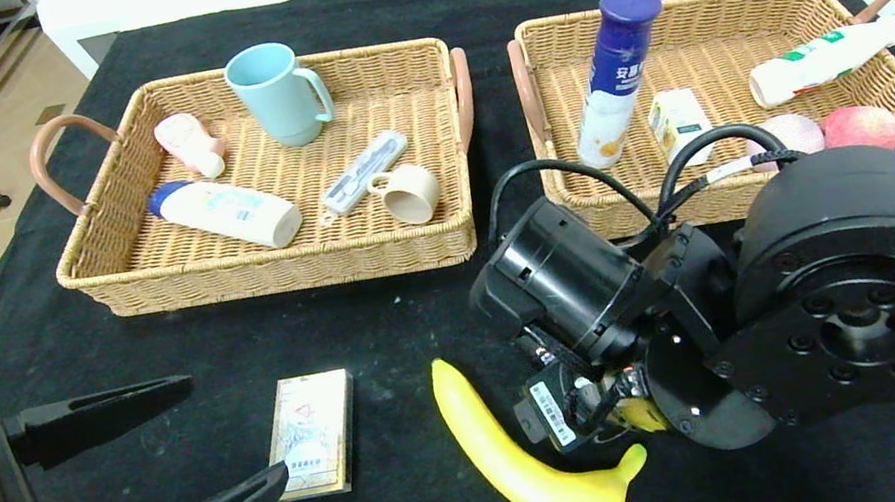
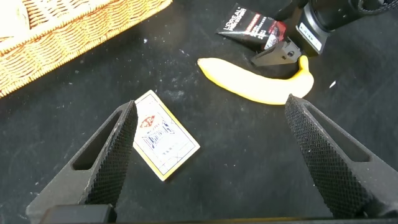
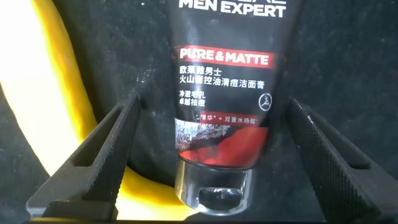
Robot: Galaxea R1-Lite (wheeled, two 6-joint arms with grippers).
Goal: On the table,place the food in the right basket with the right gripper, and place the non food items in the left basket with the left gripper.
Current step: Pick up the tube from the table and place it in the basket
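A yellow banana [image 1: 516, 456] lies on the black cloth at the front centre. A playing-card box [image 1: 313, 434] lies to its left. A black and red face-wash tube [image 3: 221, 93] lies under my right arm, hidden in the head view. My right gripper [image 3: 212, 106] is open and low over the cloth, one finger on each side of the tube's cap end, with the banana [image 3: 59, 93] just outside one finger. My left gripper [image 1: 237, 426] is open and empty, with its tips beside the card box [image 2: 165, 142]. The left wrist view shows the banana [image 2: 255, 81] and the tube [image 2: 249, 28].
The left basket [image 1: 270, 265] holds a teal mug [image 1: 276, 89], a beige cup [image 1: 409, 192], two bottles and a grey case. The right basket [image 1: 731, 1] holds a blue-capped bottle [image 1: 617, 71], a small carton, a white bottle and two round fruits.
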